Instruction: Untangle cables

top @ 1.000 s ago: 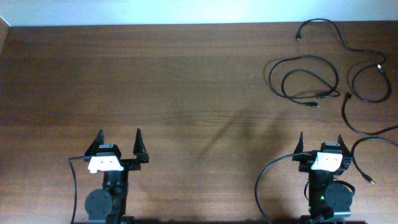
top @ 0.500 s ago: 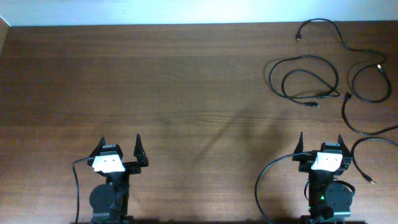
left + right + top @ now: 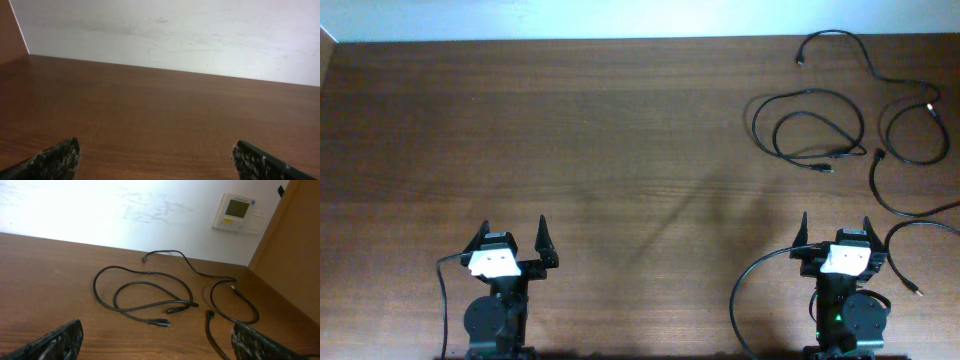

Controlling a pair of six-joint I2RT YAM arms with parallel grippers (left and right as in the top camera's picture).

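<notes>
Near edge of table (image 3: 620, 150): left gripper (image 3: 513, 230) sitting with jaws spread wide, gripping nothing. Its wrist view is showing only bare wood and a pale wall (image 3: 165, 30) ahead.

The right gripper (image 3: 835, 225) is also gaping wide and carrying nothing.

The cables (image 3: 861, 128) are all lying ahead of the right gripper, well apart from its fingertips, as loose separate curls:
- double-looped cable (image 3: 810, 94) straight ahead, slightly left, crossing over itself
- long cable (image 3: 872, 68) winding beyond it, then curling ahead-right
- hooked cable (image 3: 880, 198) ahead-right, nearer
- last curl (image 3: 890, 245) lying just beside the gripper's right finger
</notes>
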